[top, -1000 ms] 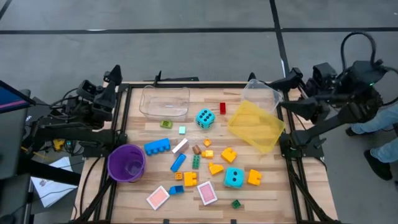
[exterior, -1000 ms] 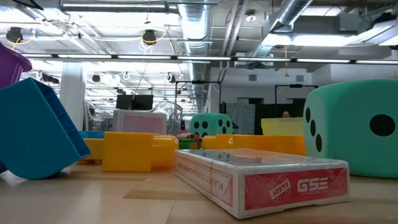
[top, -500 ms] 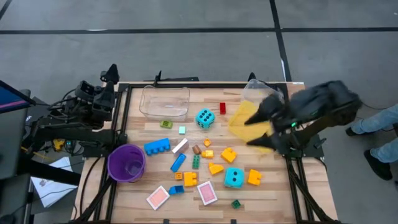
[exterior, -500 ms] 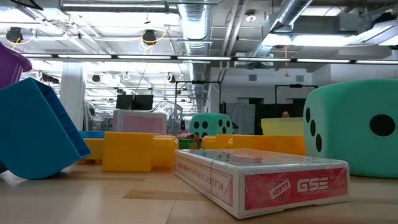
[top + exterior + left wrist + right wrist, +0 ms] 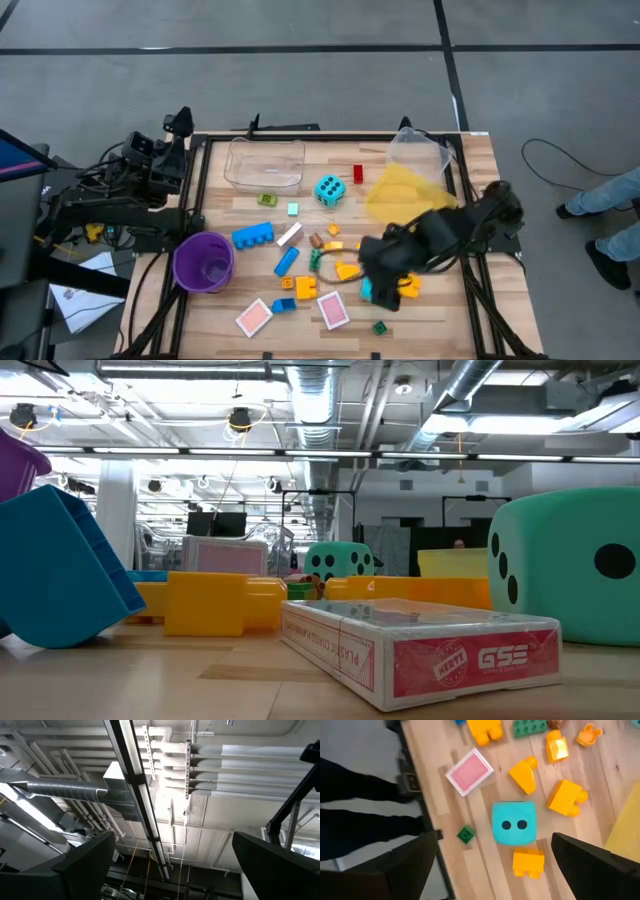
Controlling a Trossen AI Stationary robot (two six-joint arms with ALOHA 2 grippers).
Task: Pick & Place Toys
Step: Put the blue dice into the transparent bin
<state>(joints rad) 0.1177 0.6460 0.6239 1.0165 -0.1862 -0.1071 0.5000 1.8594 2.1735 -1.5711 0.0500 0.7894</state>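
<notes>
high view: the right arm reaches in over the table's right half, its gripper (image 5: 385,275) above a cyan die (image 5: 368,291) and yellow bricks (image 5: 347,270); the arm hides most of the die. a second die (image 5: 329,190) sits farther back, near a red brick (image 5: 358,174). blue bricks (image 5: 253,235), a green brick (image 5: 315,260) and two pink cards (image 5: 254,318) lie scattered mid-table. a purple cup (image 5: 204,262) stands at the left edge, a yellow bin (image 5: 405,198) tilted at the right, a clear tray (image 5: 265,163) at the back. the left gripper (image 5: 178,125) waits off the table's back left corner.

low view: a card box (image 5: 425,650) lies in front, one die (image 5: 565,570) at the right, another (image 5: 338,560) far off, a yellow brick (image 5: 215,603) between.

left wrist view: its fingers (image 5: 82,867) stand wide apart, holding nothing, pointed at the ceiling.

right wrist view: fingers (image 5: 592,870) spread wide, empty, on either side of the die (image 5: 513,822); a yellow brick (image 5: 528,862) just beside it, a card (image 5: 469,771) and small green brick (image 5: 466,834) near.
</notes>
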